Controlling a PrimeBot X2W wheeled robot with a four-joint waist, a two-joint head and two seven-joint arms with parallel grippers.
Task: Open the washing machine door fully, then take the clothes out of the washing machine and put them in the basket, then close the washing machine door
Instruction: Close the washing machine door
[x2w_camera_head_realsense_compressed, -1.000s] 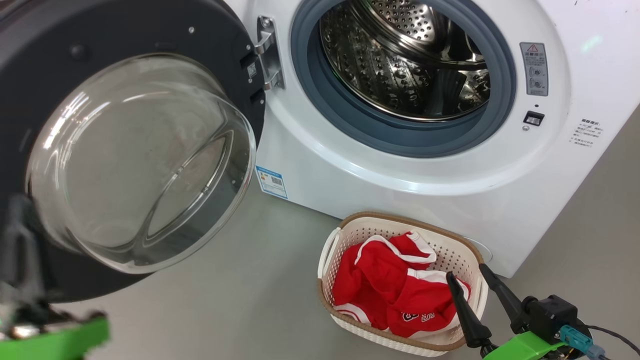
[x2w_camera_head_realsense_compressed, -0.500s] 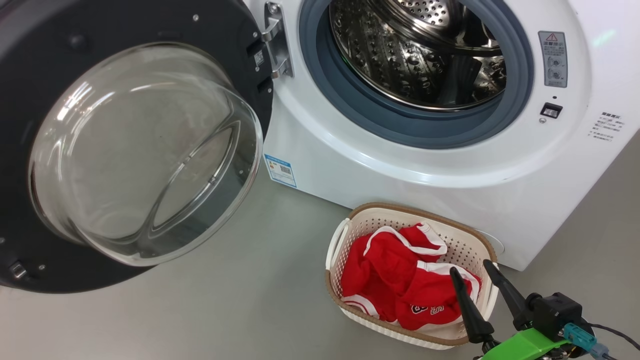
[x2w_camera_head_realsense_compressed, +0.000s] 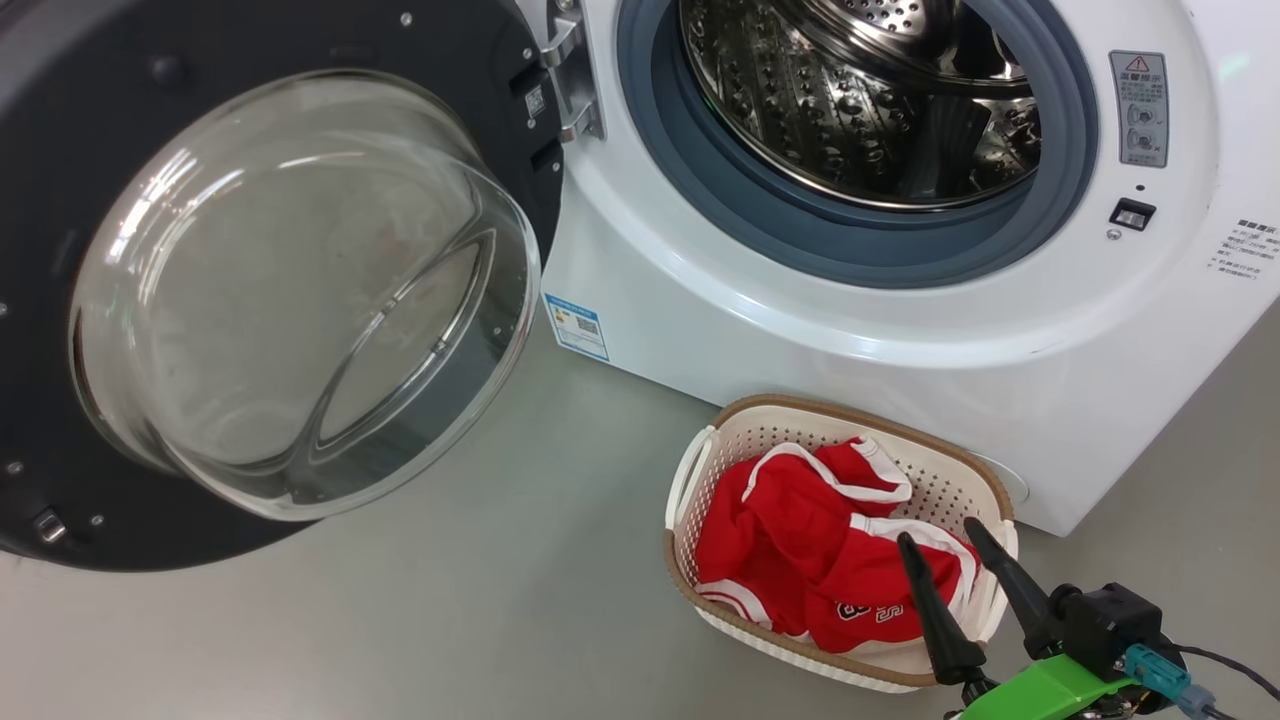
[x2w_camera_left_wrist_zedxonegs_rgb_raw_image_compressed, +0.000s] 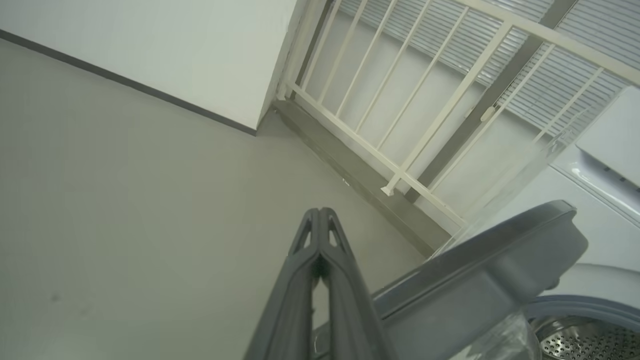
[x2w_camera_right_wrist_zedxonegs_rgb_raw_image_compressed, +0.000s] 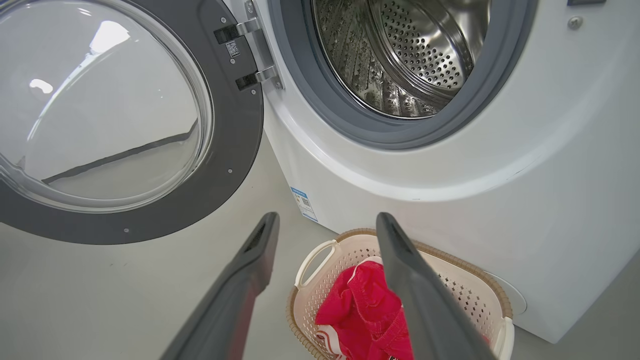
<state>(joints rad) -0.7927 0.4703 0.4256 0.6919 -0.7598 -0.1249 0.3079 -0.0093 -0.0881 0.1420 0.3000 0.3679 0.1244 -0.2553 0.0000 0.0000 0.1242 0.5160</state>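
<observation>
Left gripper (x2w_camera_left_wrist_zedxonegs_rgb_raw_image_compressed: 320, 220): two dark matte fingers, long tapered wedges, pressed together at the tips, nothing between them. It points over the smooth grey floor (x2w_camera_left_wrist_zedxonegs_rgb_raw_image_compressed: 125, 200) towards a white barred railing (x2w_camera_left_wrist_zedxonegs_rgb_raw_image_compressed: 400, 125).

Door (x2w_camera_head_realsense_compressed: 250, 40): one, round, swung wide open to the left of the machine. The rim is wide, black and dotted with small screws. One bulging clear glass bowl (x2w_camera_head_realsense_compressed: 290, 290) sits at its centre, glossy with streaked reflections.

Hinge (x2w_camera_head_realsense_compressed: 570, 70): one bright metal plate with two arms, joining the door to the machine.

Machine (x2w_camera_head_realsense_compressed: 800, 340): one, with a smooth white curved front. A grey rubber ring (x2w_camera_head_realsense_compressed: 860, 255) surrounds the round opening. The drum (x2w_camera_head_realsense_compressed: 850, 110) is shiny steel with rows of small holes. Three printed labels are counted: a blue-edged sticker (x2w_camera_head_realsense_compressed: 577, 326) at lower left, a grey warning plate (x2w_camera_head_realsense_compressed: 1139, 108) at right, and small text (x2w_camera_head_realsense_compressed: 1245, 255) far right.

Basket (x2w_camera_head_realsense_compressed: 760, 405): one, on the floor just beside the machine's lower front. It is cream perforated plastic, a rounded rectangle with a brown woven-look rim and two white side handles.

Clothes (x2w_camera_head_realsense_compressed: 800, 540): a crumpled red heap with white trim and a dark logo, lying inside the basket. The number of pieces cannot be told.

Right gripper (x2w_camera_head_realsense_compressed: 938, 533): two dark tapered fingers spread well apart, holding nothing. It is at the basket's near right corner on a green mount (x2w_camera_head_realsense_compressed: 1040, 692).
</observation>
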